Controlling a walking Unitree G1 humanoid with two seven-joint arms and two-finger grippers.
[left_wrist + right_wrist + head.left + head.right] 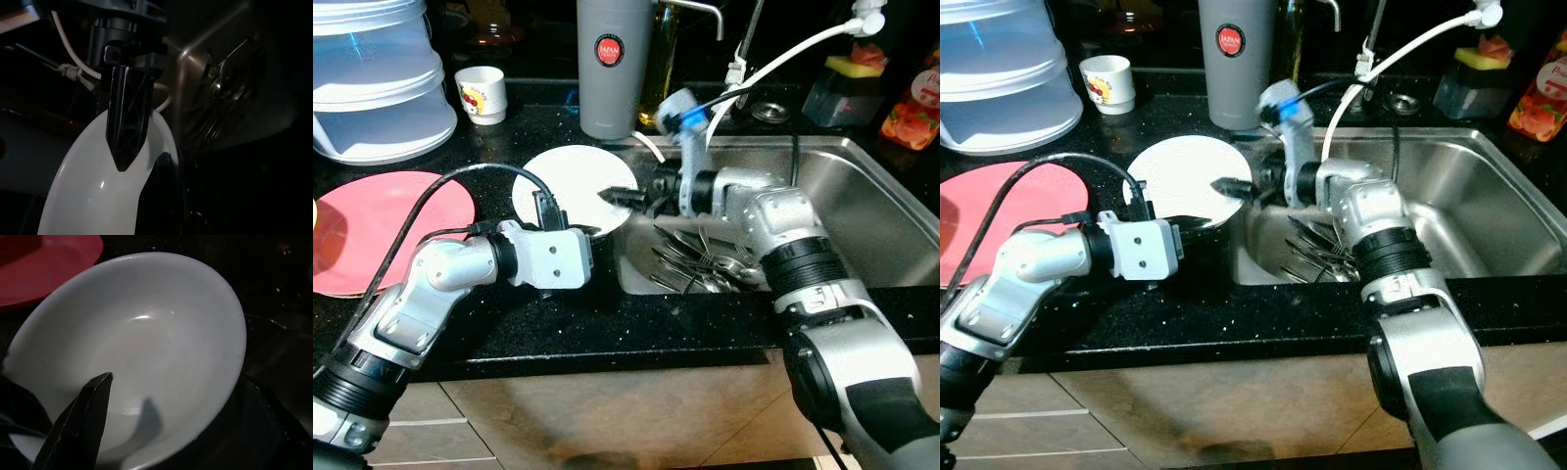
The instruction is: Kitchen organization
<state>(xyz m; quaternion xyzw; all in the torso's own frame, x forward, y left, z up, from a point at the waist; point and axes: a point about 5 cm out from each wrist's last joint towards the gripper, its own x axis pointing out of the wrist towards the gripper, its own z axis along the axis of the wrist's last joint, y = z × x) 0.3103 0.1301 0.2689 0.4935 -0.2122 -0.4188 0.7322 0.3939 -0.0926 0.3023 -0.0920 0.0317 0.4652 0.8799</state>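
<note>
Nearest the camera, two silver arms reach forward over the front edge of a black speckled surface (636,328). The left gripper (1197,221) comes in from the left, its black fingers pointing right along the surface, their tips at the near rim of a white plate (570,184). The left wrist view puts a dark finger against the plate's edge, but I cannot tell whether the fingers are clamped on it or parted.

The plate is raised above the surface just left of the sink (862,211), its right rim at the basin's left edge. In the right wrist view it looks shallow and dished, and it appears tilted rather than flat.

The right gripper (625,196) reaches across from the sink side, fingers pointing left. One finger lies over the plate's inner face; whether a second finger pinches the rim from beneath is hidden, so its grip cannot be judged.

So the plate lies between the two grippers, left one at its near rim, right one at its right rim, both touching or almost so. Being round, it offers no long axis.

Behind the right arm, cutlery (700,262) lies piled in the basin. Left of the plate rests a red plate (386,220). Farther back stand a small cup (482,94), a grey tumbler (613,64) and a clear plastic container (374,83).
</note>
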